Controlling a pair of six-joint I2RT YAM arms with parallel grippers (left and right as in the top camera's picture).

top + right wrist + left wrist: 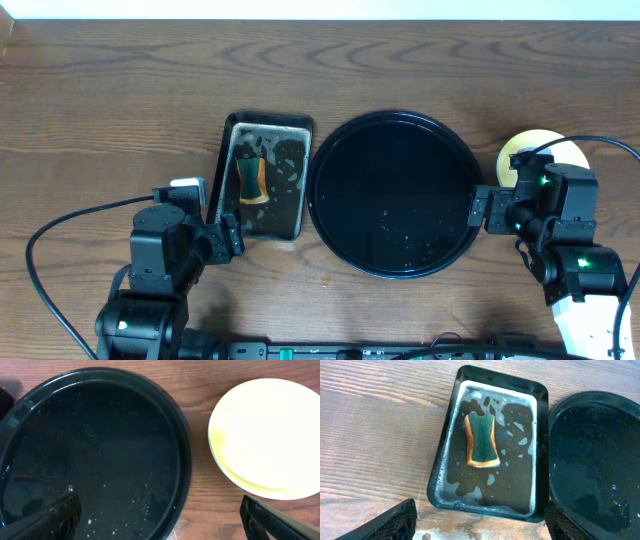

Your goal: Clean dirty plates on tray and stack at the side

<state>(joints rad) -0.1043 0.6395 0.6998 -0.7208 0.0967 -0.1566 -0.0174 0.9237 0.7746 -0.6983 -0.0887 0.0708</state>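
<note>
The round black tray lies mid-table, wet and bare, with no plates on it; it also shows in the left wrist view and the right wrist view. A pale yellow plate sits on the table right of the tray and looks clean; another rim shows under it. No mint-green plate shows. My left gripper is open and empty over bare wood in front of the pan. My right gripper is open and empty over the tray's right rim.
A rectangular metal pan with soapy water stands left of the tray, touching it. A green and orange sponge lies in it. Water spots mark the wood in front of the pan.
</note>
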